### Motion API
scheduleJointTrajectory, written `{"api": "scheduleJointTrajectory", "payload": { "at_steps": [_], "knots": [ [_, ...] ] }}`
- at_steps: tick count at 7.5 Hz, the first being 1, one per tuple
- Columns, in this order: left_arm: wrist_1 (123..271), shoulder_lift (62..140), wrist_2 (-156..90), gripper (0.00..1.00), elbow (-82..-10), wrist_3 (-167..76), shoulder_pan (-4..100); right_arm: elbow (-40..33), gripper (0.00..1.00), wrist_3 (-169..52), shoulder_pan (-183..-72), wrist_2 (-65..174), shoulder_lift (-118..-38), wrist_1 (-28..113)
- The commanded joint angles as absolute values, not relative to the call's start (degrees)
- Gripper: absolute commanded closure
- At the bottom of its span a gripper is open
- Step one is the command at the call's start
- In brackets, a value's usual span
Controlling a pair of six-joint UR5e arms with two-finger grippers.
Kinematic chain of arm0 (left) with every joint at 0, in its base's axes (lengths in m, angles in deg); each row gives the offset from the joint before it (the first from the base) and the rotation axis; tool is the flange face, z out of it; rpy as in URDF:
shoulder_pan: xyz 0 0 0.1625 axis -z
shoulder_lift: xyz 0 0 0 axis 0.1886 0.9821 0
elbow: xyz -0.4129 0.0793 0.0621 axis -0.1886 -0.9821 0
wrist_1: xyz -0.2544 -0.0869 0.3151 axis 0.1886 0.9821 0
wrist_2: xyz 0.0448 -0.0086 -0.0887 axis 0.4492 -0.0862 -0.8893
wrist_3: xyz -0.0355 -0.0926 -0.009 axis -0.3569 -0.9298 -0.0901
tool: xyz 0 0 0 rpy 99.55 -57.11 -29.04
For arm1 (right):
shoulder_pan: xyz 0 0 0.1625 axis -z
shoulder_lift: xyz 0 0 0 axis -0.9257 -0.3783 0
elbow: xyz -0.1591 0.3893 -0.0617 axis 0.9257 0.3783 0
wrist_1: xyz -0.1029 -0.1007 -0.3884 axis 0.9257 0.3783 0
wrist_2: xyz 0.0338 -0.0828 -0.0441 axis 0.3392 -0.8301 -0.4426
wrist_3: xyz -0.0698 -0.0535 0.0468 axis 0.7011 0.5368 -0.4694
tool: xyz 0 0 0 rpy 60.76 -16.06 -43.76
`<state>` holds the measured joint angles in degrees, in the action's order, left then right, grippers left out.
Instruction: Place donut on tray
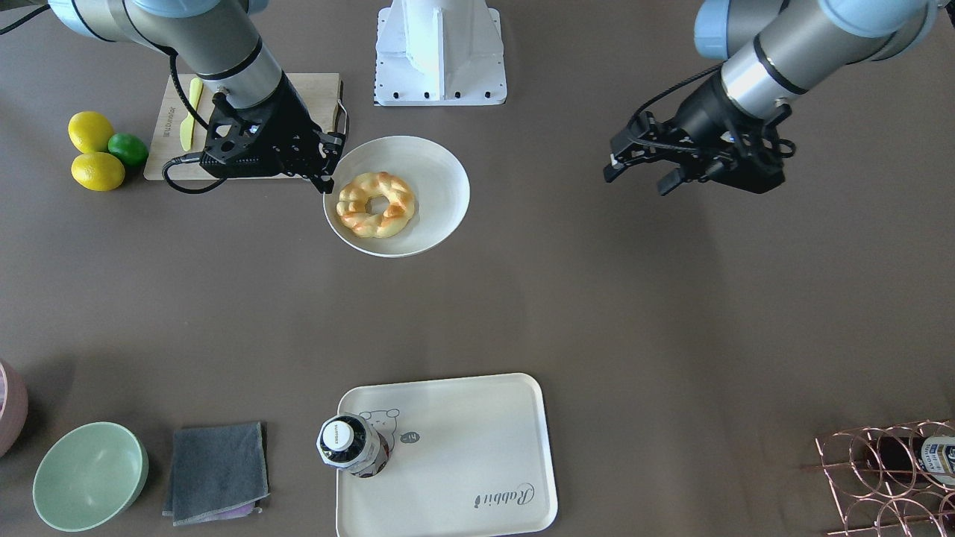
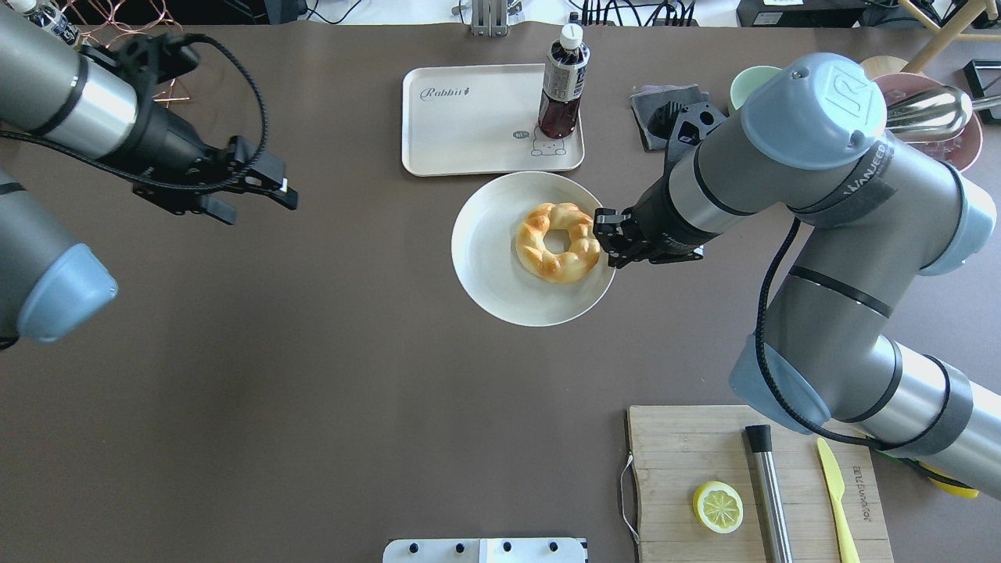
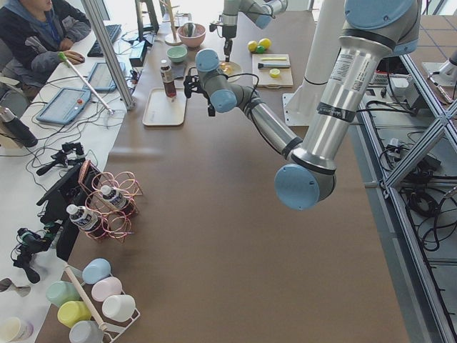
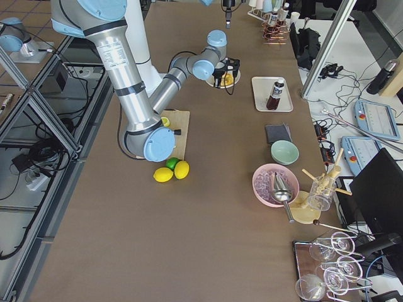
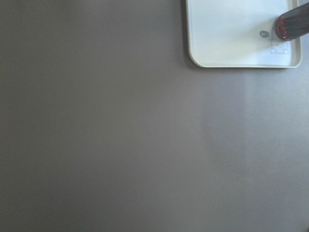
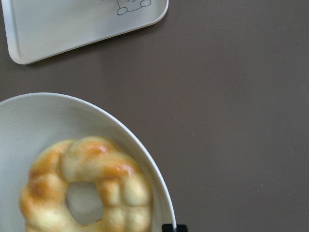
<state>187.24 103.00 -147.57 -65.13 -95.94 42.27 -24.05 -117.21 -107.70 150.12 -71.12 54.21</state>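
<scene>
The donut (image 1: pixel 375 203), a golden braided ring, lies on a round white plate (image 1: pixel 436 179) at mid-table; it also shows in the overhead view (image 2: pixel 557 241) and the right wrist view (image 6: pixel 87 186). My right gripper (image 2: pixel 606 238) is closed on the plate's rim right beside the donut; in the front-facing view (image 1: pixel 330 162) it sits at the plate's left edge. The cream tray (image 1: pixel 462 440) with the bear drawing lies farther out (image 2: pixel 469 129), a bottle (image 2: pixel 561 86) standing on its corner. My left gripper (image 2: pixel 262 205) is open and empty, high over bare table.
A wooden cutting board (image 2: pixel 688 461) near the robot holds a lemon half (image 2: pixel 718 507), a yellow knife (image 2: pixel 835 489) and a metal rod (image 2: pixel 766 493). Two lemons and a lime (image 1: pixel 129 149) lie beside it. A green bowl (image 1: pixel 89 473), grey cloth (image 1: pixel 216 470) and copper rack (image 1: pixel 888 477) line the far edge.
</scene>
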Motion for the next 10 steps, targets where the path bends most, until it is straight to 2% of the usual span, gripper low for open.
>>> {"api": "scheduleJointTrajectory", "payload": {
  "at_steps": [1, 3, 4, 7, 9, 10],
  "knots": [
    [187.1, 110.1, -137.8, 0.05, -64.4, -107.3, 31.3, -24.1, 1.00, -119.9, -104.2, 147.9, -68.0, 56.4],
    [184.8, 112.9, -136.6, 0.07, -64.5, -109.2, 30.6, -24.1, 1.00, -121.5, -102.1, 146.9, -65.4, 58.7],
    [184.7, 112.8, -136.5, 0.12, -64.6, -109.3, 30.1, -24.2, 1.00, -122.4, -101.4, 146.4, -64.7, 59.9],
    [184.7, 112.5, -136.5, 0.37, -65.1, -111.0, 29.8, -24.6, 1.00, -122.4, -101.9, 146.3, -63.3, 61.3],
    [184.7, 112.5, -136.4, 0.38, -65.1, -111.1, 29.6, -24.5, 1.00, -122.4, -101.7, 146.3, -61.4, 63.9],
    [184.7, 112.4, -136.4, 0.43, -65.0, -111.1, 29.6, -24.6, 1.00, -122.4, -101.7, 146.3, -61.3, 63.9]
  ]
}}
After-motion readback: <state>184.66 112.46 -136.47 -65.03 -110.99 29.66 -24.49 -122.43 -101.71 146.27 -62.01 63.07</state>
